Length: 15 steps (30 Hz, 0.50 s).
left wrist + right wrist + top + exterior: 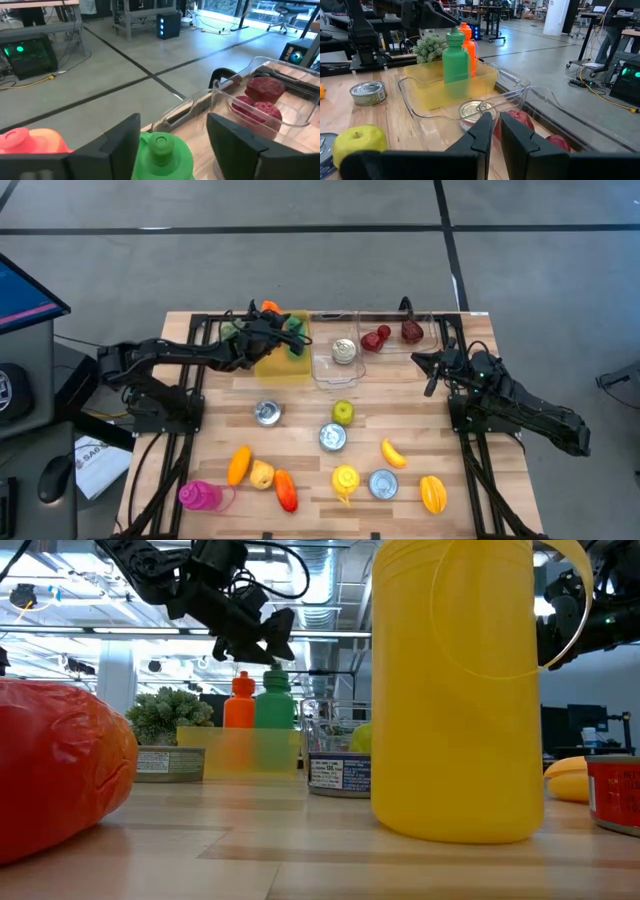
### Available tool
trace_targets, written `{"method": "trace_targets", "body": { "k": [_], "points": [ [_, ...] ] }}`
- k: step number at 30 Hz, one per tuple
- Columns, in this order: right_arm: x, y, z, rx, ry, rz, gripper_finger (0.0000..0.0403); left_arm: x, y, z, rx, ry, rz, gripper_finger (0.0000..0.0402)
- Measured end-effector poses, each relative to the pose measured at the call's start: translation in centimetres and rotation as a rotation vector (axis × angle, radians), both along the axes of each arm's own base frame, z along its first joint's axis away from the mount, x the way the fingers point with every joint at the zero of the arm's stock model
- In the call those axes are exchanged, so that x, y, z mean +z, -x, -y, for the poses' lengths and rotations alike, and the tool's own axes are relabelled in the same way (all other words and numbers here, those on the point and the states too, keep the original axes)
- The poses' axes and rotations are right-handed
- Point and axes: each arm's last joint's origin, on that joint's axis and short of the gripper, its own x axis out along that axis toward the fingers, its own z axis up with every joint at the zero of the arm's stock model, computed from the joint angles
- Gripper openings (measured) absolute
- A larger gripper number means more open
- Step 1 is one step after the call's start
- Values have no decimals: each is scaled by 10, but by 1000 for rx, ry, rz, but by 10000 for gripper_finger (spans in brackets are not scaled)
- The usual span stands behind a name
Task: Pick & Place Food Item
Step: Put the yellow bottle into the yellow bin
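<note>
A green bottle (456,62) stands upright in a yellow tray (275,367) at the far left of the table. An orange bottle (468,42) and a leafy green item (430,47) stand beside it. My left gripper (172,137) hovers open just above the green bottle's cap (161,145), with one finger on either side and clear of it. In the low view it (268,645) hangs over both bottle tops. My right gripper (428,370) waits shut at the right side of the table, holding nothing.
Two clear tubs (335,367) stand beside the yellow tray. One holds a can (344,350), the other red items (375,338). Cans (267,413), a green apple (343,412), a banana (393,452), a yellow jug (345,480) and a pink bottle (200,495) are spread over the near half.
</note>
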Motion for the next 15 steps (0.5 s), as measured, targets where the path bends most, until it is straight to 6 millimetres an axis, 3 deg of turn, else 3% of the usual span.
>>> {"method": "trace_targets", "body": {
  "k": [7, 15],
  "points": [
    [0, 0, 0, 0, 0, -1, 33, 20, 9, 6, -17, -23, 65, 266],
    [0, 0, 0, 0, -1, -1, 33, 51, 19, 34, -100, -58, 178, 264]
  ]
}}
